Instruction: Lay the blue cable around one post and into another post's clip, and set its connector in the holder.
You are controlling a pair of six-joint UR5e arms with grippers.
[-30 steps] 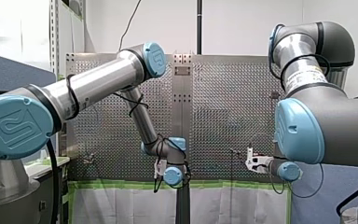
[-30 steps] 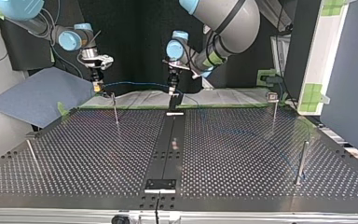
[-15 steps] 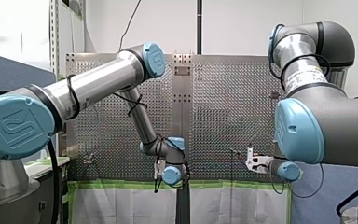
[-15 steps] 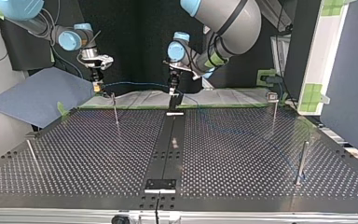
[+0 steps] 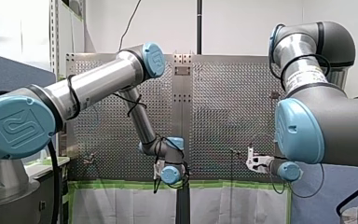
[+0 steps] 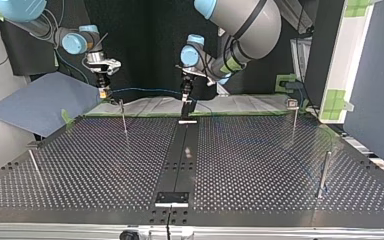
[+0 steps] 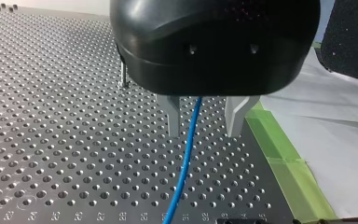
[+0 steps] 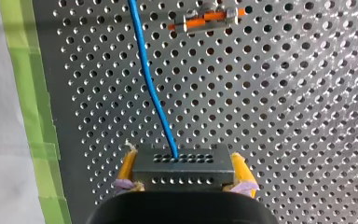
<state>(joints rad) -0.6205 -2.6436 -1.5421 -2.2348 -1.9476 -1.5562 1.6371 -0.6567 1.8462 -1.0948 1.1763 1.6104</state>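
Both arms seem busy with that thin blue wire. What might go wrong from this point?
The blue cable only passes between my left gripper's open fingers, unclamped, so it may slip out sideways. My right gripper pinches the connector by its ends; if the arms pull apart, the strain would likely land where the cable enters it.

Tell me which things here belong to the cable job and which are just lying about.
Job: blue cable; connector; posts; orange clip; left end effector, open around the cable; right end effector, shut on the connector.
Lying about: green tape; white sheet; blue-grey panel.
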